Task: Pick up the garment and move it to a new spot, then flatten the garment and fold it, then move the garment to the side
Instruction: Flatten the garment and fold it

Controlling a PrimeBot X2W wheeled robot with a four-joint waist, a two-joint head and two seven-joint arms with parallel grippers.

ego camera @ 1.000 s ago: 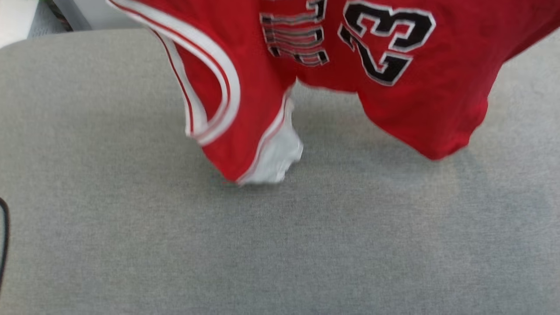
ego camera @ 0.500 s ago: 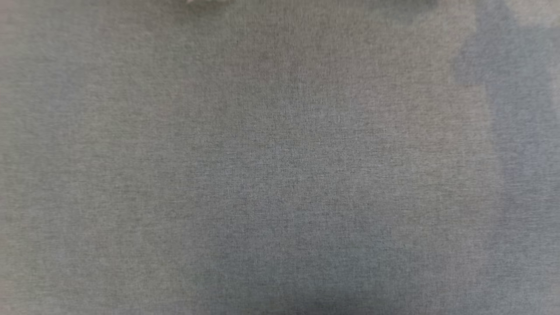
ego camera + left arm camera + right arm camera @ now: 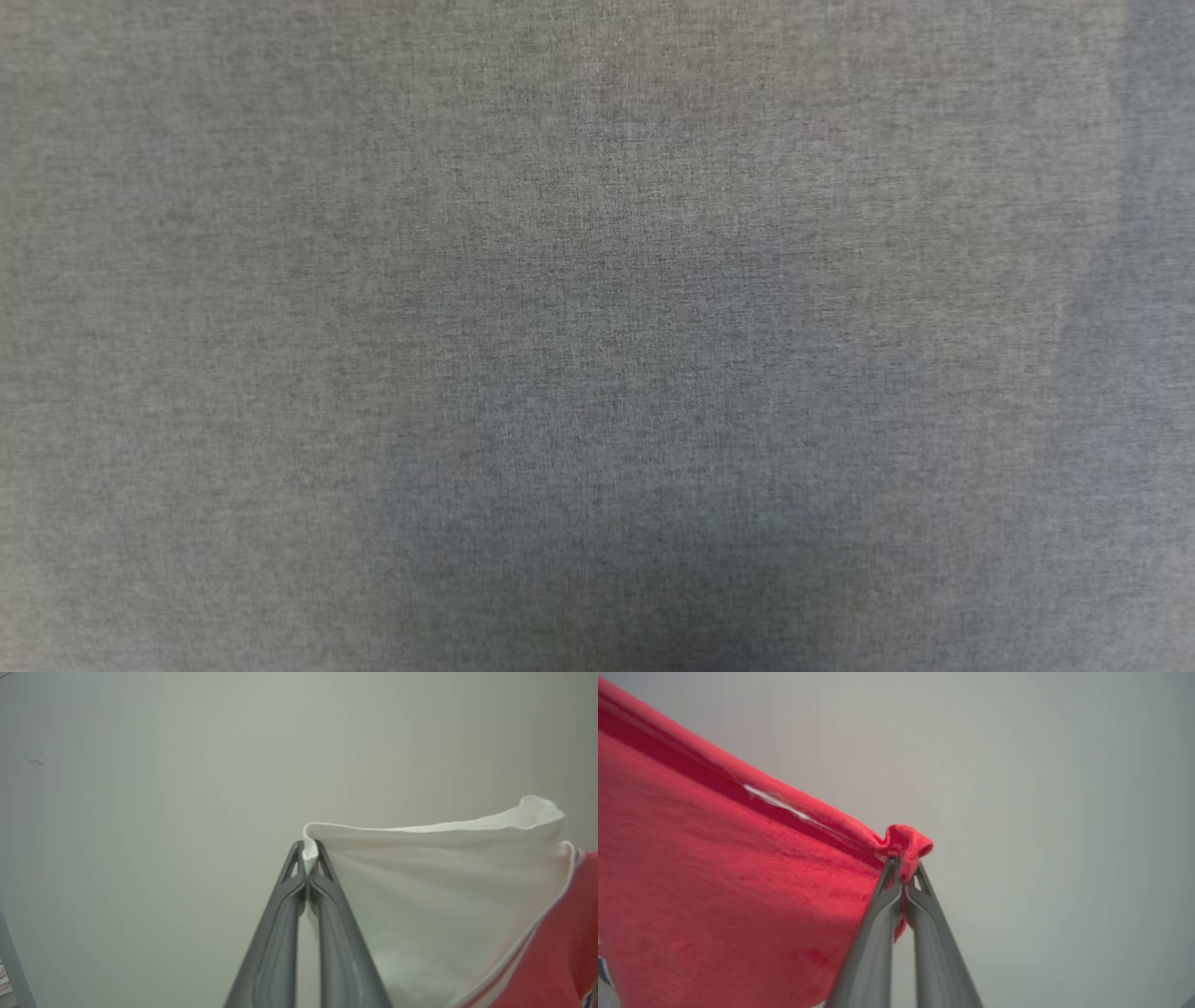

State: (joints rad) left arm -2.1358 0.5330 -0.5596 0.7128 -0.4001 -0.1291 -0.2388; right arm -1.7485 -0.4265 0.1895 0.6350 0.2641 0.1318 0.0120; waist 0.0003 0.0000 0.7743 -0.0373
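1. Grips the white sleeve edge of the garment [image 3: 444, 891] with closed left fingers [image 3: 279, 933], cloth toward 3 o'clock.
2. Grips a red edge with closed right fingers [image 3: 871, 942], cloth toward 9 o'clock.
3. Looks now at the grey desk [image 3: 597, 280], one second ago at the hanging garment: probably held up in the air, ready for the new spot.

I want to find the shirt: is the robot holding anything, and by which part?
The red jersey: left jaws pinch the edge of its white sleeve, right jaws pinch a bunched red edge.
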